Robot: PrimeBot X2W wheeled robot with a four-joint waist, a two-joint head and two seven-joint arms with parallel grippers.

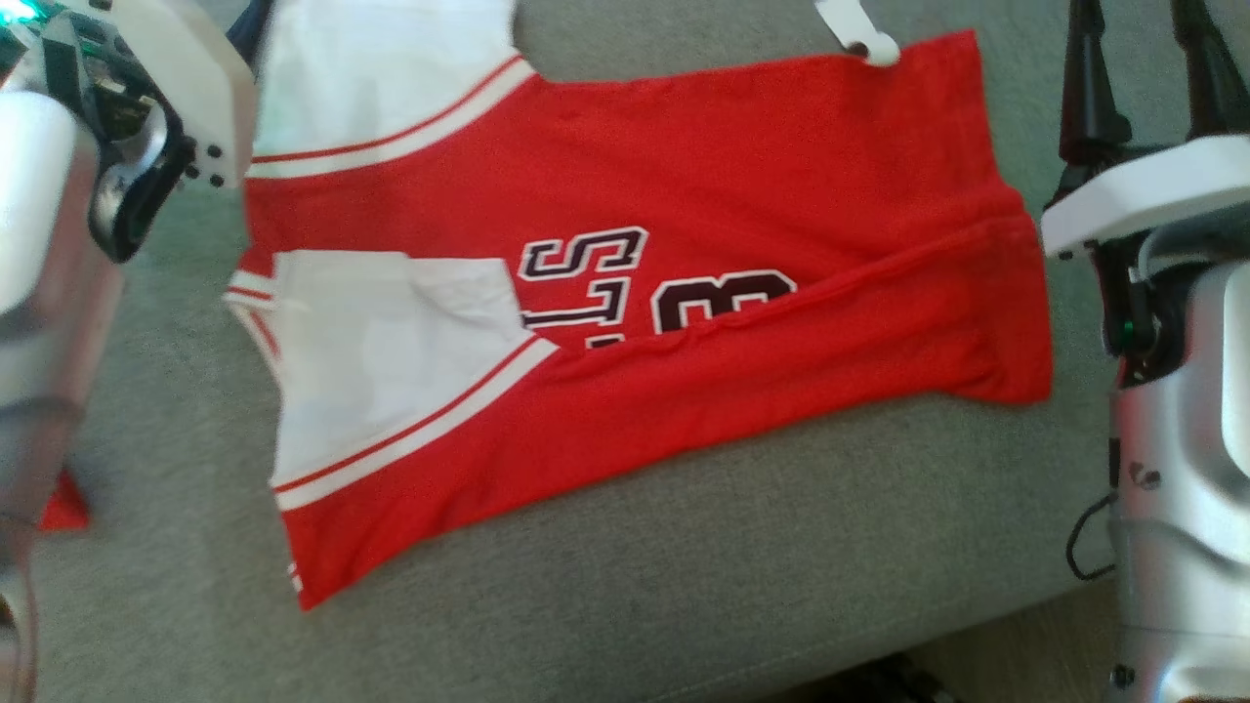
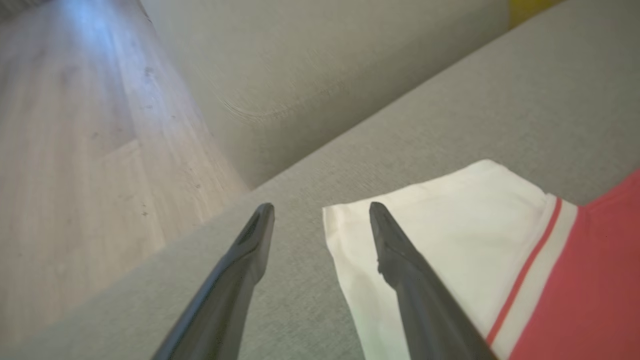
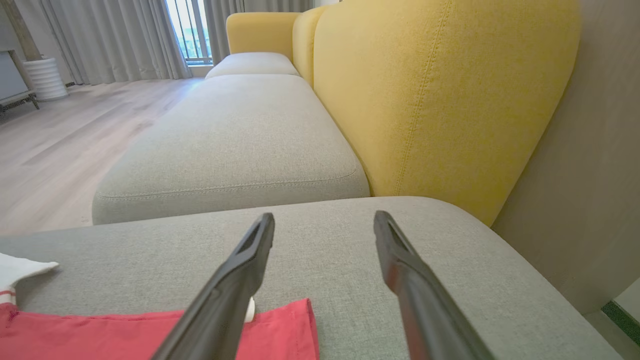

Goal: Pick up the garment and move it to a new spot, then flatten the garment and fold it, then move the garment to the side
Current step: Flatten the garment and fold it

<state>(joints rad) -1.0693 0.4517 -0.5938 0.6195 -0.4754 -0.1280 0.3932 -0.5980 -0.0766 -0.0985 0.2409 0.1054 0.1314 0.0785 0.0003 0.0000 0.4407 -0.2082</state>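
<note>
Left gripper [image 2: 321,206], jaws spread wide and empty, one finger over the edge of the white sleeve [image 2: 450,235] at the lower right of the left wrist view. Right gripper [image 3: 324,215], equally wide and empty, above the hem [image 3: 285,330] at the lower left of its view. The garment [image 1: 732,195] lies on the grey cushion [image 1: 684,605], long axis left to right across the head view. The sleeve end is nearer the left arm, the hem nearer the right.

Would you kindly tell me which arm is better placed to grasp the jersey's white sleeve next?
Probably left. The left pincer is open with one finger over a corner of the white sleeve; the right pincer, also open, is by the red hem at the other end of the jersey.
</note>
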